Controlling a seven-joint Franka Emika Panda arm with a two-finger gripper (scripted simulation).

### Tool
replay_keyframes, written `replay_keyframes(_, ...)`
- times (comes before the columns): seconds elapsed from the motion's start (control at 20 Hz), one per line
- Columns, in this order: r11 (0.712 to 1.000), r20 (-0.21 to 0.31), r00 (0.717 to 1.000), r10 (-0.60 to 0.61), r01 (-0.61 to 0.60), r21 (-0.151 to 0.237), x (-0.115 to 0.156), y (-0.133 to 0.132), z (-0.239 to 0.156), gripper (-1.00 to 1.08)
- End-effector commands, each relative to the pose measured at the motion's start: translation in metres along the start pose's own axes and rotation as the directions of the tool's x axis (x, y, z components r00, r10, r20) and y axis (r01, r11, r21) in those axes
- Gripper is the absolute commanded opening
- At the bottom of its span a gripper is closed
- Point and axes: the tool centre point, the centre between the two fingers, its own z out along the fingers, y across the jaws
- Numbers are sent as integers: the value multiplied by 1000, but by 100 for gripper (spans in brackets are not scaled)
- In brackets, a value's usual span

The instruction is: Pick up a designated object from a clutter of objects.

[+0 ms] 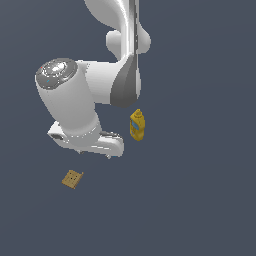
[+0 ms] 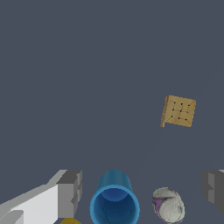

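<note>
Our end effector (image 2: 140, 192) hangs with its fingers (image 2: 70, 192) spread wide and nothing between them but air. In the wrist view the two grey pads stand well apart, and the blue cup (image 2: 114, 202) and the small grey-white ball (image 2: 168, 204) show in the gap, lying on the worktop (image 2: 87, 65) below, not in any grip.

Taking the blue cup as our landmark, the ball sits just beside it. A sliver of the yellow mustard bottle (image 2: 70, 221) shows at the cup's other side, near one finger. The tan cracker slab (image 2: 178, 111) lies well apart from the cup, out beyond the ball and clear of everything else.

So we judge that the coming move turns on this offset: the slab is not under the open fingers but off to one side, and the hand must travel across before it descends.

The slab is square and flat, turned at a slight angle to the finger line. In the exterior view the arm hides the fingers, so we cannot judge their height over the worktop.
</note>
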Motion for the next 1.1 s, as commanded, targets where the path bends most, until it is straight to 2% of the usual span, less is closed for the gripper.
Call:
replay_keyframes(0.0, 999, 0, 999, 33, -33, 0, 12, 20, 22, 100)
replay_keyframes(0.55, 988, -1, 988, 152, -152, -12, 39, 100, 111, 100)
replay_keyframes(0.8, 983, -2, 984, 180, -180, -18, 42, 121, 134, 100)
replay_keyframes(1.05, 981, -2, 981, 193, -193, -21, 43, 131, 146, 100)
